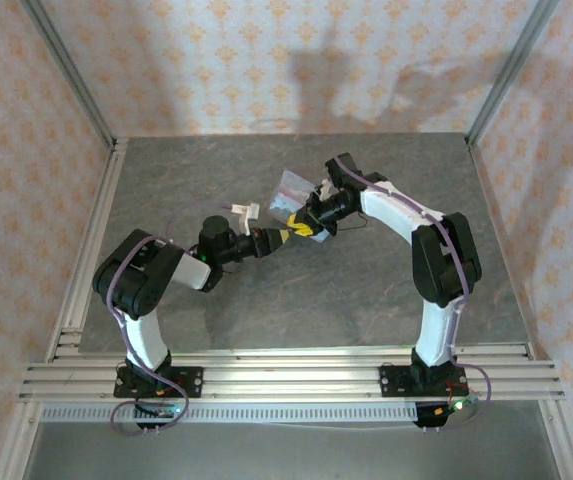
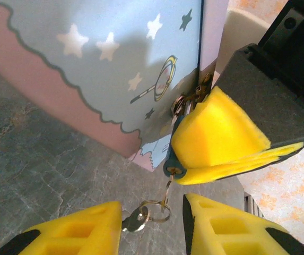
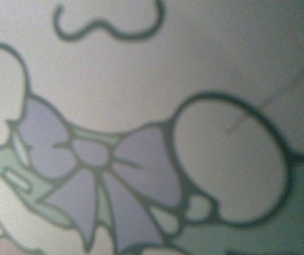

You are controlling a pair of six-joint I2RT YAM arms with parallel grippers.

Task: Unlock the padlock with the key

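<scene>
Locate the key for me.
In the left wrist view, the key hangs from the bottom of the padlock, which the right gripper clamps, between the open fingers of the left gripper.

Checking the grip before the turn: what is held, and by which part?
The right gripper clamps the padlock by its body, leaving the keyhole end free. The left gripper stands open below the key in the lock and holds nothing.

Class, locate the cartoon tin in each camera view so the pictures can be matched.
Top external: cartoon tin just above frame centre.
Left wrist: upper left, starry blue-pink side.
Right wrist: close-up bow print.
Shared landmark: right end effector, yellow pads gripping the padlock at the tin's edge.
</scene>
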